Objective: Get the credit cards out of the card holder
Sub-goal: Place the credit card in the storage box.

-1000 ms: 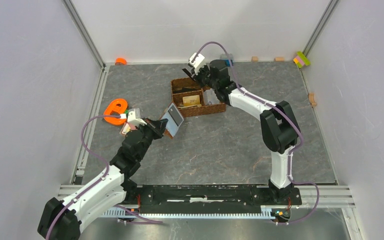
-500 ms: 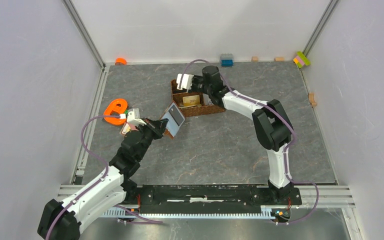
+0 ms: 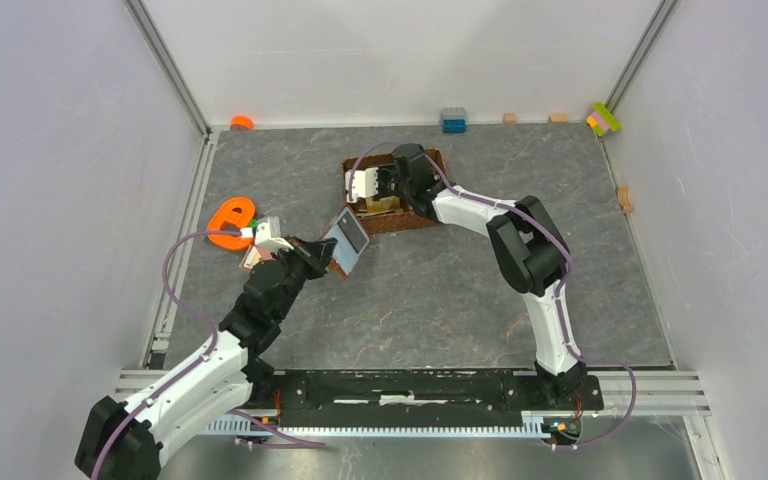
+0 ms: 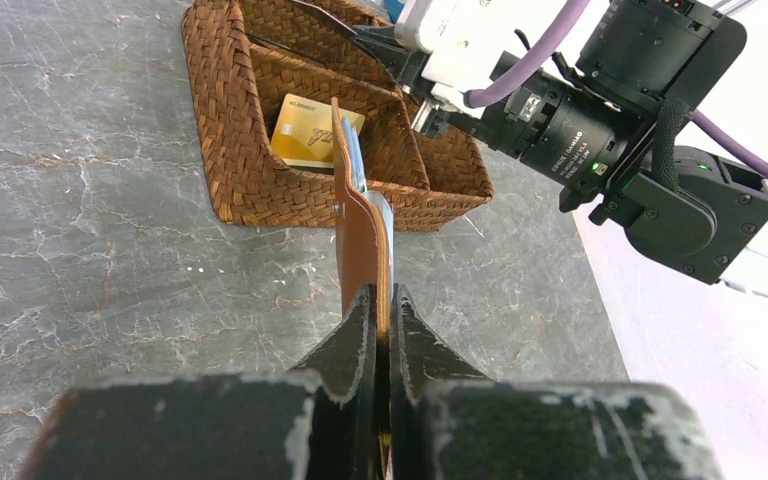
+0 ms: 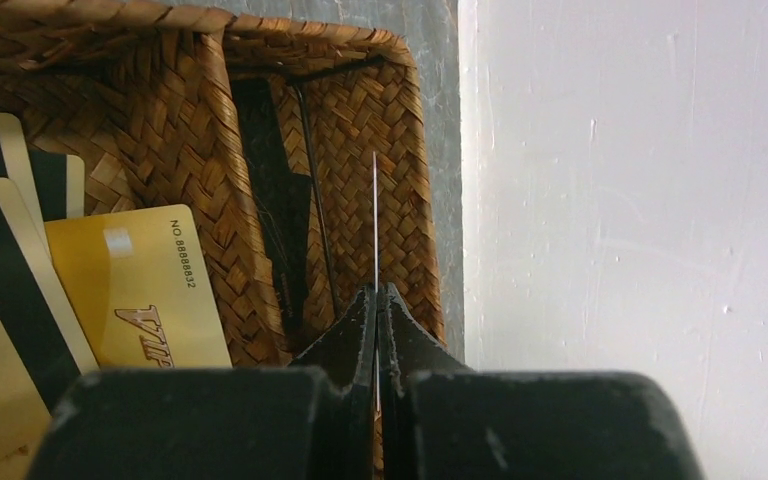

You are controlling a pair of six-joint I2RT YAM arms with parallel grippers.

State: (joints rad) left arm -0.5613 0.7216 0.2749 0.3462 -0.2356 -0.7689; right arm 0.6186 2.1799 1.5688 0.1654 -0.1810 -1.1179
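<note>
View from above and from both wrists of two robot arms at a dark stone-patterned counter. The left end effector is clamped on the lower edge of a brown card holder, holding it upright and open above the counter, just in front of a woven basket. A grey-blue sliver shows along the holder's inner face. Whether that is lining or another card cannot be told.

The right end effector reaches over the basket with its fingers pressed together on a thin credit card. The card is seen edge-on as a pale line and hangs over the narrow compartment at the basket's end. A gold card and two striped cards sit in the neighbouring compartment.

The step in hand appears to be dropping the held card into the basket.

Risks from here:
- The card is on edge and close to the basket's outer wall, so a release could leave it leaning on the rim or let it tip out onto the counter.
- Lowering further could jam the fingertips against the weave and drag the basket.
- The holder is pinched by one edge only, so it could swing or slip in the grip if the right arm tugs hard on another card.
</note>
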